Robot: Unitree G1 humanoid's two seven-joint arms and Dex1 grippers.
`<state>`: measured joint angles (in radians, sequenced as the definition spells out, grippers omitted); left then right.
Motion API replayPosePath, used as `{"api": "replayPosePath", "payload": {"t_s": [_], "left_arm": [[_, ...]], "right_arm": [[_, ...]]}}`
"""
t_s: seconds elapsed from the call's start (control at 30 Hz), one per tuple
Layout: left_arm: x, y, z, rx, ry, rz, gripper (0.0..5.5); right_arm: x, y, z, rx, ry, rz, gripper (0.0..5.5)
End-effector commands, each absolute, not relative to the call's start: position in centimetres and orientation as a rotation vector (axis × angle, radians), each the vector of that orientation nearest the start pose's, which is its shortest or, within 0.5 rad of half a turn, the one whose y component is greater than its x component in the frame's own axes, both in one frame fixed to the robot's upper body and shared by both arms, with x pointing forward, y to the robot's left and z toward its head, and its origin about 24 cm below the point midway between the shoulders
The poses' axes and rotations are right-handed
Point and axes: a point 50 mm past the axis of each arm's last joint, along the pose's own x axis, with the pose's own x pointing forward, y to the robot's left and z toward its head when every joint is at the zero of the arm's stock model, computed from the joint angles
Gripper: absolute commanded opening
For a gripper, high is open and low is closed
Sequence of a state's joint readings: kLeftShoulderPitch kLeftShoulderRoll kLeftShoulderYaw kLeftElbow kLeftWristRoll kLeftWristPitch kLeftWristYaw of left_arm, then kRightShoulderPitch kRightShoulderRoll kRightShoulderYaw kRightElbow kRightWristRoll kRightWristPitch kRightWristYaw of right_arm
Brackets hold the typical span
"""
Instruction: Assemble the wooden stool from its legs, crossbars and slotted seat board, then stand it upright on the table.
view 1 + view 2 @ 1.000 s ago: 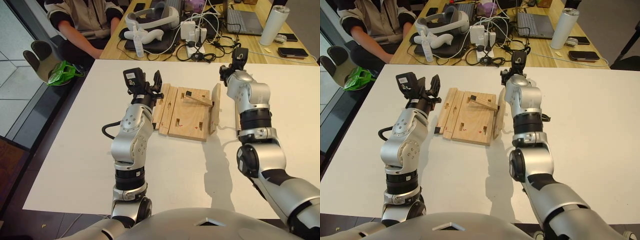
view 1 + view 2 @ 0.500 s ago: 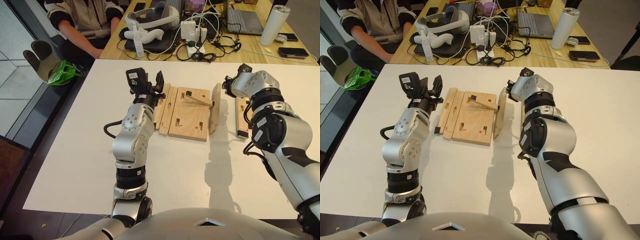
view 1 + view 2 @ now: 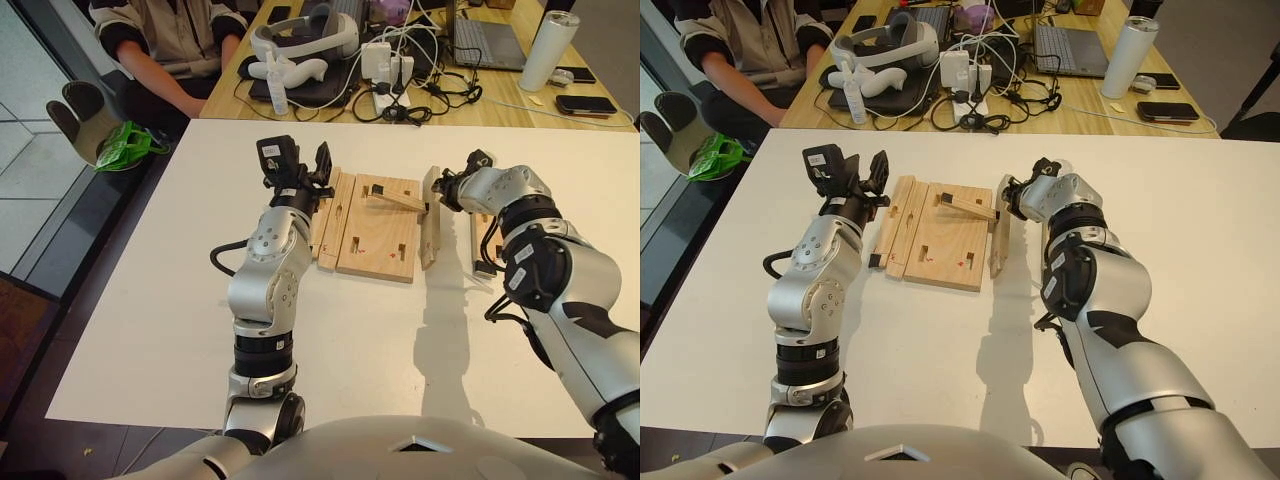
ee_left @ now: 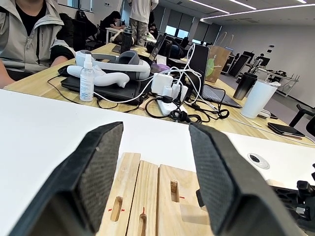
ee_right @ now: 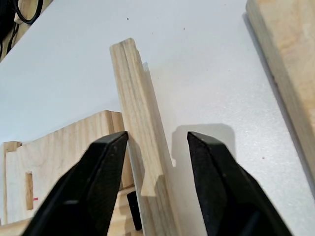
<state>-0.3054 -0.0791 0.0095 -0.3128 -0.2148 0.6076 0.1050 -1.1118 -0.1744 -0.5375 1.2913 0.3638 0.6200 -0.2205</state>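
Your right gripper [image 5: 157,140]: forearm bent inward, low over table, fingers spread, gripping nothing. Pale wooden plank standing on edge [image 5: 135,93] between them, long axis pointing away from you. Flat slotted wooden seat board [image 3: 378,232] just outside one finger. Your left gripper [image 4: 153,129]: raised, fingers spread; two narrow slotted wooden strips [image 4: 133,196] below gap.
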Motion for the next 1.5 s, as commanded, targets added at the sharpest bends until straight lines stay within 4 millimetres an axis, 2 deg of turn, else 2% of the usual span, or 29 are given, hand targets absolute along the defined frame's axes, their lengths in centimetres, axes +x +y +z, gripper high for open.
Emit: {"api": "replayPosePath", "payload": {"t_s": [0.03, 0.17, 0.3, 0.43, 0.63, 0.77, 0.9, 1.03, 1.2, 1.27, 1.37, 1.5], "left_arm": [[29.1, 10.6, 13.7, -0.237, 0.018, -0.117, 2.47], [29.1, 10.6, 13.8, -0.237, 0.015, -0.119, 2.47], [29.2, 10.6, 13.8, -0.236, 0.013, -0.119, 2.47], [29.2, 10.6, 13.9, -0.235, 0.011, -0.118, 2.47], [29.2, 10.8, 14.0, -0.235, 0.005, -0.107, 2.47], [29.2, 10.8, 13.9, -0.237, 0.003, -0.105, 2.47], [29.3, 10.8, 13.9, -0.238, 0.001, -0.105, 2.47], [29.3, 10.8, 13.9, -0.238, -0.001, -0.108, 2.47], [29.2, 10.6, 13.9, -0.242, 0.0, -0.107, 2.47], [29.2, 10.5, 13.9, -0.244, 0.001, -0.11, 2.47], [29.2, 10.8, 13.8, -0.243, 0.002, -0.101, 2.47], [29.2, 10.5, 13.8, -0.246, 0.002, -0.102, 2.47]], "right_arm": [[37.6, -14.5, 5.1, 0.58, 0.907, -0.143, 1.63], [37.6, -14.1, 5.1, 0.582, 0.909, -0.107, 0.93], [37.5, -14.0, 5.0, 0.591, 0.918, -0.107, 0.64], [38.0, -13.5, 6.0, 0.584, 0.908, -0.087, 0.03], [38.4, -12.3, 8.6, 0.478, 0.918, -0.035, 0.03], [36.8, -11.8, 9.1, 0.404, 0.942, -0.01, 0.03], [35.6, -11.3, 9.4, 0.33, 0.884, 0.017, 0.03], [35.0, -9.0, 9.8, 0.229, 0.836, 0.163, 0.03], [34.6, -6.1, 8.9, 0.13, 0.857, 0.32, 0.03], [34.6, -5.5, 8.9, 0.09, 0.846, 0.355, 0.03], [36.8, -7.3, 10.0, 0.104, 0.704, 0.246, 0.03], [39.6, -11.0, 11.0, 0.144, 0.619, 0.039, 0.75]]}}
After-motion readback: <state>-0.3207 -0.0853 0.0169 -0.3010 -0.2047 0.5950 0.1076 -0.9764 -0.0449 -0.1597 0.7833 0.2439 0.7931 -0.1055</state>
